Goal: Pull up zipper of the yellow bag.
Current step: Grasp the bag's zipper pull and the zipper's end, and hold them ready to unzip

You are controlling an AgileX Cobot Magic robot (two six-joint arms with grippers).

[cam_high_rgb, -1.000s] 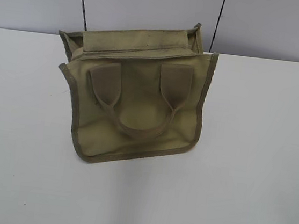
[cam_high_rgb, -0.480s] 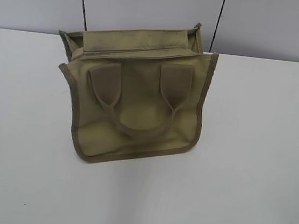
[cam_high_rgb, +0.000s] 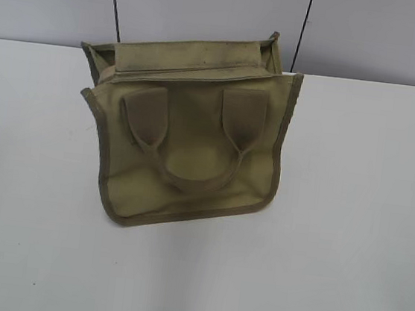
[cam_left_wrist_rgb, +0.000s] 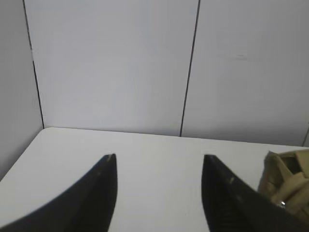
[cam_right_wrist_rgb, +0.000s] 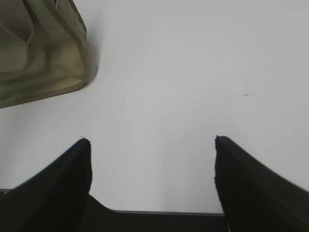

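Only the left gripper has moved: squarish canvas yellow bag [cam_high_rgb: 194, 143] lies flat, both grippers' jaws spread, empty

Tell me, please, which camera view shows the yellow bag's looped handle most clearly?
The exterior view: the whole handle hangs in a loop from its two patches on the yellow bag. The right wrist view catches only part of a strap at the bag's corner; the left wrist view shows just a bag edge, no handle.

Khaki-yellow bag [cam_high_rgb: 194, 143] with olive trim, upper centre of exterior frame, lying tilted back, handle side facing camera, handle looped down. Zipper [cam_high_rgb: 191, 72] along top edge; silver pull [cam_left_wrist_rgb: 282, 204] at lower right of left wrist frame.
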